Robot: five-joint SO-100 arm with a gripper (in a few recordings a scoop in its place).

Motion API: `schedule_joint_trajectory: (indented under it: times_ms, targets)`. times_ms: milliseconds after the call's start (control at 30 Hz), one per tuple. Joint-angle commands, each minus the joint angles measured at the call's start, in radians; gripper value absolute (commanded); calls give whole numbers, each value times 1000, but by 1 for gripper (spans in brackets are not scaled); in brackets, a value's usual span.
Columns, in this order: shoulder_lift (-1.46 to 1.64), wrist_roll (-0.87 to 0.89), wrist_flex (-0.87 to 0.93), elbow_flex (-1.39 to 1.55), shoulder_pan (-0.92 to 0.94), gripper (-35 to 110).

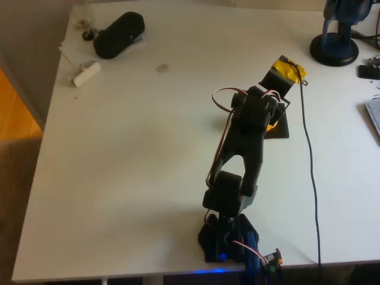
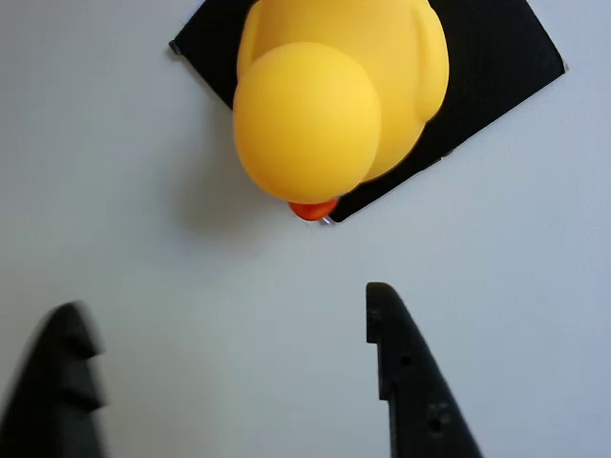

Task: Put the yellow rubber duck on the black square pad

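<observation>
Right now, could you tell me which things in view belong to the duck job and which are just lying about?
Belong to the job:
- yellow rubber duck, sitting on the pad
- black square pad
- end effector, open, empty, apart from the duck

Just lying about:
- black oblong case
- small white block
- blue stand
- dark cable

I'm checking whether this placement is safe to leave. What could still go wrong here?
The yellow rubber duck sits on the black square pad, but its head and beak overhang the pad's near corner, so a nudge could tip it off. The open hand is close in front of the duck; pulling away carelessly might clip it. The thin pad could also slide on the smooth white table.
</observation>
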Motion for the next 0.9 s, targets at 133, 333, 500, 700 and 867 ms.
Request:
schedule_joint_trajectory:
  times_ms: [133,333,500,700,867]
  targets:
    - [167,49,6,6,-64,14]
    - [167,222,2,6,-190,11]
    - [173,500,-9,5,-310,11]
    - [175,910,-12,5,-350,12]
    - [176,1115,-14,6,-350,12]
